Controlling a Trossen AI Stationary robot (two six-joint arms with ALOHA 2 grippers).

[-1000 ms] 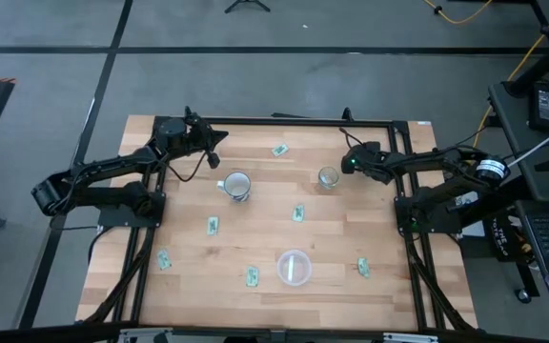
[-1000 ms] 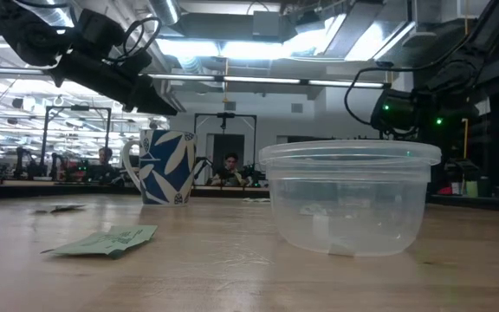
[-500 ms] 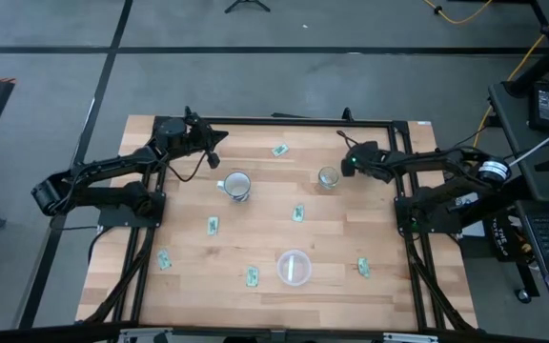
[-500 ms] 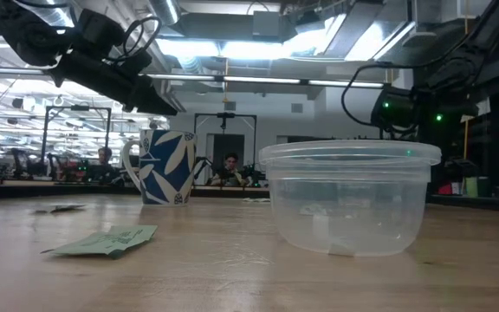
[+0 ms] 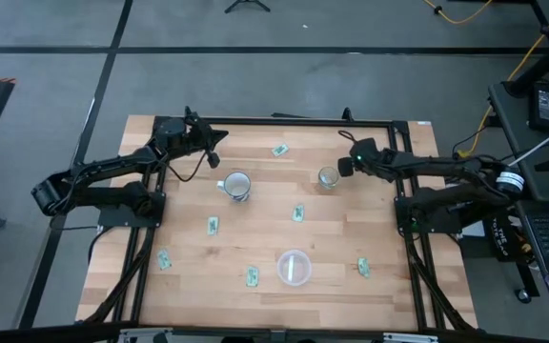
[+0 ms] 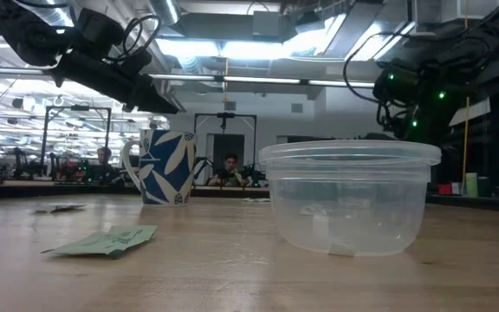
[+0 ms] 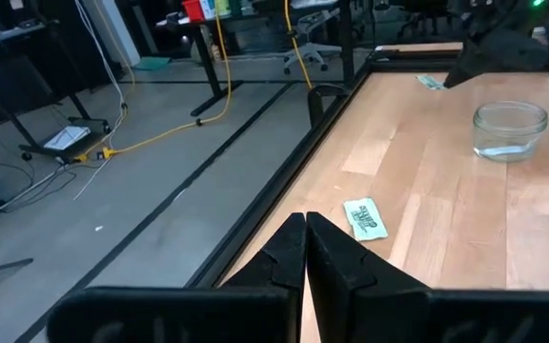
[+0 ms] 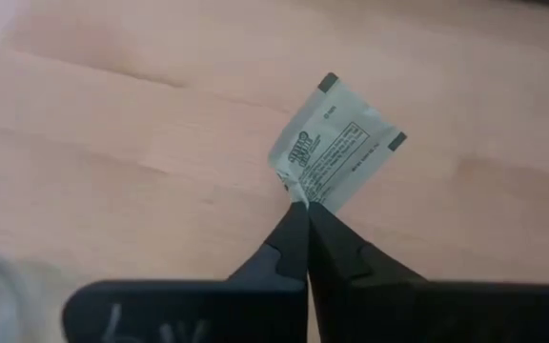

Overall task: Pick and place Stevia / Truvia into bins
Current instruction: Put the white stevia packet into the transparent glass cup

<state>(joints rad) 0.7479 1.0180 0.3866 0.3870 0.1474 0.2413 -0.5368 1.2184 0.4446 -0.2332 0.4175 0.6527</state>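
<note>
Your right gripper (image 8: 301,205) has its fingers pinched fully together on the corner of one sachet (image 8: 335,143), which sticks out past the fingertips above bare wood. In the high view that gripper (image 5: 343,167) sits just beside the glass cup (image 5: 328,177), on the cup's right. Your left gripper (image 7: 304,221) is pressed shut with nothing between its fingers, and it waits over the table's far left corner (image 5: 215,152).

Going down in size, you have the wooden table (image 5: 255,229) first. Next comes the round clear container (image 5: 294,267) near the front edge, slightly right of centre; the low view shows it (image 6: 349,198) as the closest thing to the camera. The blue-and-white patterned mug (image 5: 236,185) stands left of the glass cup, well apart from it.

You also have loose sachets scattered flat on the wood: one near the far edge (image 5: 279,150), one between the cups and the container (image 5: 298,213), one left of centre (image 5: 213,226), one toward the front left (image 5: 164,260), one just left of the container (image 5: 252,276), and one to its right (image 5: 362,268).
</note>
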